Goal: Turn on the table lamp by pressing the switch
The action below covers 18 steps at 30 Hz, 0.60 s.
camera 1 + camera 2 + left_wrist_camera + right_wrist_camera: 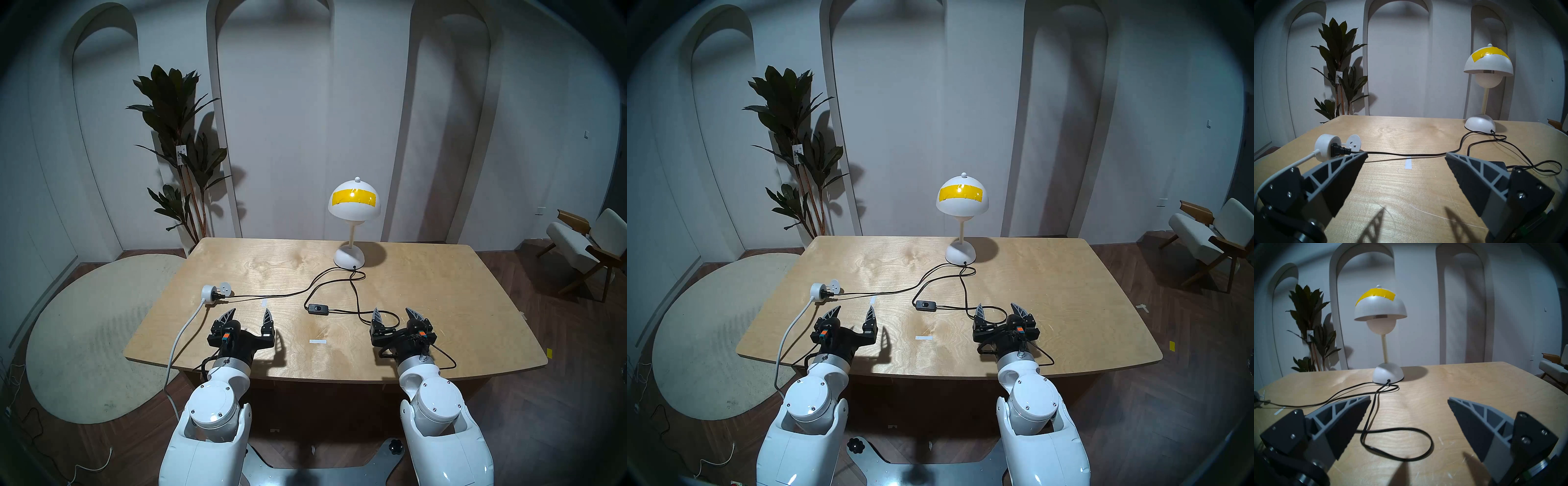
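while both sets of fingers hang wide apart and empty over the near part of the table [441, 271], pick the arm for the press first. switch [318, 309] lies flat mid-table on the black cord [271, 296], between the two arms, nearer the right gripper [397, 315] than the left gripper [249, 314]. lamp [354, 203] stands at the far edge, looks unlit. best to narrow the right fingers, swing left and forward, come down straight onto the little oval button with one tip. avoid the cord loop lying just under that gripper; snagging it would likely drag the switch. press firmly, lift clear. leave the white round socket [211, 292] at the left alone.
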Each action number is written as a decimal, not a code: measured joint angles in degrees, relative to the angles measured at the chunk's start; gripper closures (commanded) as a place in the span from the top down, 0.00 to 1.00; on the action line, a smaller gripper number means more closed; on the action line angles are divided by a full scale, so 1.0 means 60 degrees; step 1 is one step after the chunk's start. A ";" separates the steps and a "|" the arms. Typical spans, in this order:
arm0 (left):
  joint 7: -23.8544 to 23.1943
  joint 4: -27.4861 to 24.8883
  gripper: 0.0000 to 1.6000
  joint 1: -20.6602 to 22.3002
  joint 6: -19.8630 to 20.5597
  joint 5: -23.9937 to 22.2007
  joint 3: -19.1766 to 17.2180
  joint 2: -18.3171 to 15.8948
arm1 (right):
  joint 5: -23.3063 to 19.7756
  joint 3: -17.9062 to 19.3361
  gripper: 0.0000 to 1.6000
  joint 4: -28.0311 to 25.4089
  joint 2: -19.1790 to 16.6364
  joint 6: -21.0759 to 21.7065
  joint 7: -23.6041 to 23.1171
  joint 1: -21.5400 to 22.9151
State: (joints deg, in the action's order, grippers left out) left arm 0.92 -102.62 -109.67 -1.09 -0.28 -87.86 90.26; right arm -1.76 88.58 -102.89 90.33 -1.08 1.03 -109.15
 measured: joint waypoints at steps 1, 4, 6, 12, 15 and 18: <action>0.0000 0.0001 1.00 0.0000 0.0000 0.0000 0.0000 0.0000 | -0.0061 0.0054 1.00 -0.0028 0.0009 0.0002 0.0003 0.0008; 0.0000 0.0007 1.00 0.0000 0.0000 0.0001 0.0000 0.0000 | -0.0383 0.0322 1.00 -0.0164 0.0053 0.0022 0.0017 0.0058; 0.0000 0.0010 1.00 0.0000 0.0000 0.0002 0.0000 0.0000 | -0.0670 0.0574 1.00 -0.0275 0.0075 0.0045 0.0021 0.0110; 0.0000 0.0023 1.00 0.0000 0.0000 0.0002 0.0000 0.0000 | -0.1838 0.1399 1.00 -0.0573 0.0175 0.0309 -0.0042 0.0320; 0.0000 0.0033 1.00 0.0000 0.0000 0.0002 0.0000 0.0000 | -0.2697 0.1941 1.00 -0.0684 0.0245 0.0585 -0.0126 0.0489; 0.0000 0.0038 1.00 0.0000 -0.0001 0.0002 0.0000 0.0000 | -0.3480 0.2422 1.00 -0.0696 0.0308 0.0851 -0.0195 0.0676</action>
State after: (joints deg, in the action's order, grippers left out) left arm 0.92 -102.39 -109.67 -1.09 -0.26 -87.86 90.26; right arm -22.64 103.11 -107.07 92.18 4.03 -0.14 -105.09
